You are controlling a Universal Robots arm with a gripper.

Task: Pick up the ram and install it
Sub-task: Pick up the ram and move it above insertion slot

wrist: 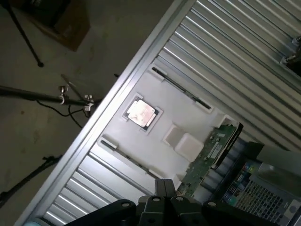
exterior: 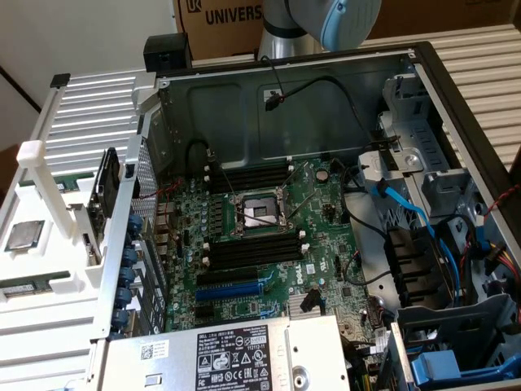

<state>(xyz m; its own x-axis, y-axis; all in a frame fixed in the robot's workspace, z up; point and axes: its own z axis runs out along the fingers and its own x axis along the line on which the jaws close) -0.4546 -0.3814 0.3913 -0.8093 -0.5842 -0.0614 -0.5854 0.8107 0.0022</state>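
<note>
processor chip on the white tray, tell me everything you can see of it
The processor chip is a flat square with a shiny silver metal lid and a thin darker border. It lies flat, lid up, seated in a square recess of the white tray, between the tray's two long narrow slots, beside the open computer case. Only the tray touches it.

Matt plastic tray (wrist: 181, 110), ribbed metal table (wrist: 244, 52)
</note>
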